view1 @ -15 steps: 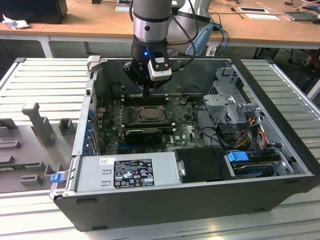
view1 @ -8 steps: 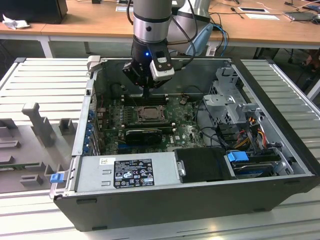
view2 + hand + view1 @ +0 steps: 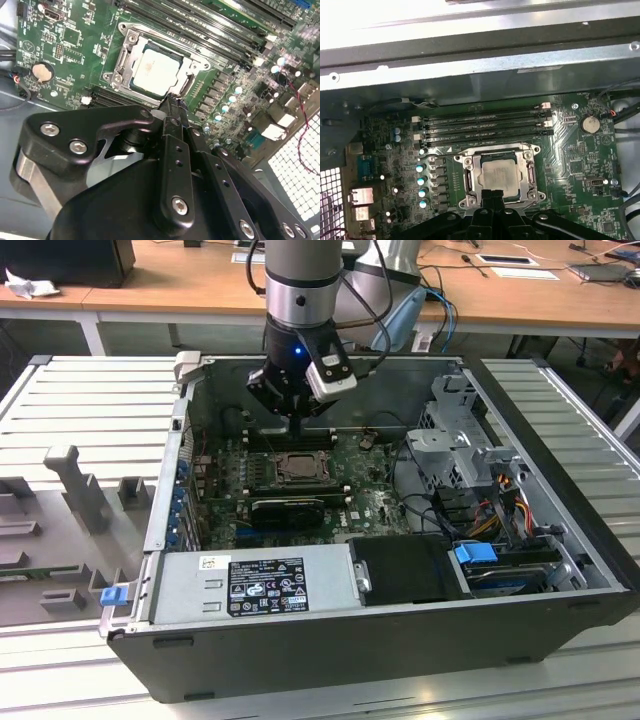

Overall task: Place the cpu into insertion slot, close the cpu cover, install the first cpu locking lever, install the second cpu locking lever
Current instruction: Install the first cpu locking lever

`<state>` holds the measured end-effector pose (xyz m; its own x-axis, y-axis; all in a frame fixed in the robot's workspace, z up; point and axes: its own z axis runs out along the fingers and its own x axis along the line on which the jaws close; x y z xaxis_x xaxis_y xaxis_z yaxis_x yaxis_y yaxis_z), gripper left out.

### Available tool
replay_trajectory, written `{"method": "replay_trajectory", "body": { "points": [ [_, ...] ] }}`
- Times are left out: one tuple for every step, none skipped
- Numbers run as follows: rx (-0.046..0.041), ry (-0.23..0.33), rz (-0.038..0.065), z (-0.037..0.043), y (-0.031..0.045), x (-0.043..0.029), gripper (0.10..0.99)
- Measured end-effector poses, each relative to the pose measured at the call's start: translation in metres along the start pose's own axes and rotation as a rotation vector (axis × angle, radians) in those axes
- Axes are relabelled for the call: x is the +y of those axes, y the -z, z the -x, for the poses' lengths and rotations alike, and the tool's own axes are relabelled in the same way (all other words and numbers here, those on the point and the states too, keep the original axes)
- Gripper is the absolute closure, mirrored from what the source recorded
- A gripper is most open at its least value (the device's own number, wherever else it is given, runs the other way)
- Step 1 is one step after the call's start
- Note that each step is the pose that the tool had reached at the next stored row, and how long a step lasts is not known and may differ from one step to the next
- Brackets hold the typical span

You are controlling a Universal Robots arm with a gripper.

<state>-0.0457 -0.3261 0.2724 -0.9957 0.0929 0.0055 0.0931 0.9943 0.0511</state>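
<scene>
An open computer case (image 3: 400,640) is seen lying on a ribbed metal table (image 3: 80,410), with a grey power supply (image 3: 250,585) set along its near side and a drive cage (image 3: 470,440) toward the exterior view's right. Most of the case floor is taken up by the green motherboard (image 3: 370,505). The insertion slot (image 3: 297,467) is set in the board's far part, just near of the long black memory slots (image 3: 485,127). The cpu (image 3: 155,70) is found seated flat in that slot, its pale top facing up, so the first step is judged done. The cpu cover (image 3: 529,174) appears folded down around the chip, framing it, so the second step is judged done too. Whether either locking lever is latched cannot be told, and that part is taken as left. The gripper (image 3: 172,102) is held just above the socket's edge, its fingers pressed together with nothing seen pinched between them.
</scene>
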Motion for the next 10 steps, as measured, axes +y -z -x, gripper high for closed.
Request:
{"method": "replay_trajectory", "body": {
  "points": [
    [0.0006,0.011,0.0,-0.0001,0.0,-0.0001,0.98],
    [0.001,0.018,0.0,-0.0001,0.0,-0.0001,0.98],
    [0.0012,0.022,0.0,-0.0001,-0.0001,-0.0001,0.98],
    [0.0015,0.029,0.0,0.0,-0.0001,-0.0001,0.98],
    [0.0016,0.033,0.0,0.0,-0.0002,-0.0002,0.98],
    [0.0017,0.037,0.0,0.0,-0.0003,-0.0003,0.98],
    [0.0021,0.043,0.0,0.0001,-0.0003,-0.0006,0.98],
    [0.0025,0.048,0.0,0.0,-0.0003,-0.0007,0.98],
    [0.0029,0.053,0.0,0.0,-0.0004,-0.0007,0.98],
    [0.0031,0.059,0.0,0.0001,-0.0005,-0.0008,0.98]
  ]
}}
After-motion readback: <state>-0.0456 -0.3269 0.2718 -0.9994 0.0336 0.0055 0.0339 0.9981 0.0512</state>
